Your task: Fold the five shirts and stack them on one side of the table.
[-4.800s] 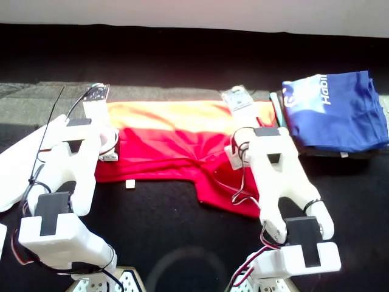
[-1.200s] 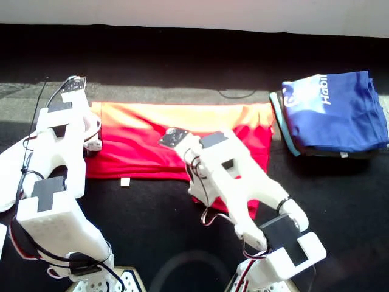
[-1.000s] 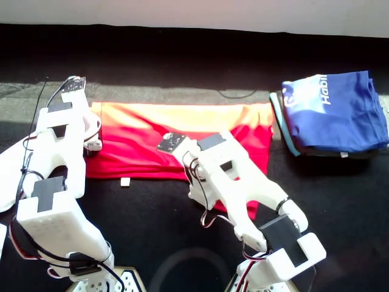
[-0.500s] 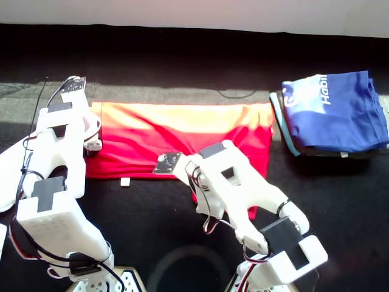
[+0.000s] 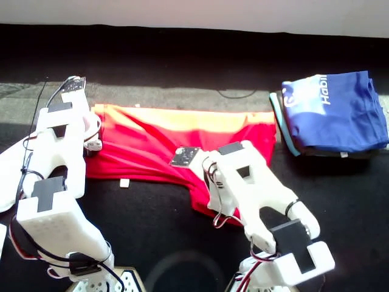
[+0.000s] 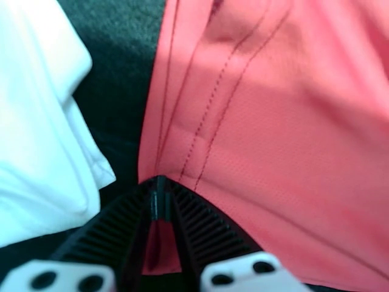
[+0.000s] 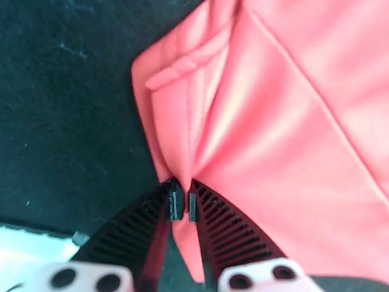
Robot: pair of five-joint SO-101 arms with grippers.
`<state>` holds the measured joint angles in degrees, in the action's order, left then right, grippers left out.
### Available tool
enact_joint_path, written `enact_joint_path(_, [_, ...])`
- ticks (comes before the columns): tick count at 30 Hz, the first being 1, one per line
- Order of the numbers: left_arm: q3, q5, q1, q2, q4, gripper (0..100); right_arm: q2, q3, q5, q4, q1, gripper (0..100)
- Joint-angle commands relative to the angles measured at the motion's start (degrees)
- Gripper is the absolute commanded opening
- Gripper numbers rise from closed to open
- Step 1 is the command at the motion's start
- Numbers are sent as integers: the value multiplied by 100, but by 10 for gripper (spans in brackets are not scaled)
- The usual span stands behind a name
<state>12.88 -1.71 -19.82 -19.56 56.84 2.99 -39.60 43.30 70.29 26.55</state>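
A red shirt (image 5: 152,137) lies spread across the middle of the table, its near edge bunched toward the right. My left gripper (image 6: 159,205) is shut on the red shirt (image 6: 273,121) at its hemmed left edge, and in the high view it sits at the shirt's left side (image 5: 92,143). My right gripper (image 7: 181,205) is shut on a folded corner of the red shirt (image 7: 292,121) at its near edge. In the high view the right arm (image 5: 243,176) covers that spot. A folded blue shirt (image 5: 334,109) tops a stack at the right.
White cloth (image 6: 36,121) lies just beside the left gripper, at the table's left edge (image 5: 9,173). A small white tag (image 5: 124,182) rests on the dark table (image 5: 152,219) near the shirt's front edge. The arm bases stand at the near edge.
The right arm came down to the shirt's near edge, then moved right, dragging the fabric with it. The near edge has bunched and the far edge has skewed. The left arm has moved a little left, then kept still.
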Motion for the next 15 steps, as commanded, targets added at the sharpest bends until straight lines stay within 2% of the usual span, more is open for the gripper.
enact_joint_path(1, [40,18,75,-48,-123,8,549,295,62,207,-198,6])
enact_joint_path(8, [40,18,75,-48,-123,8,681,321,9,286,-268,13])
enact_joint_path(10, [40,18,75,-48,-123,8,699,268,-176,400,-110,58])
enact_joint_path(13, [40,18,75,-48,-132,8,725,154,-281,470,295,180])
enact_joint_path(15, [40,18,75,-48,-132,8,734,48,-255,409,470,208])
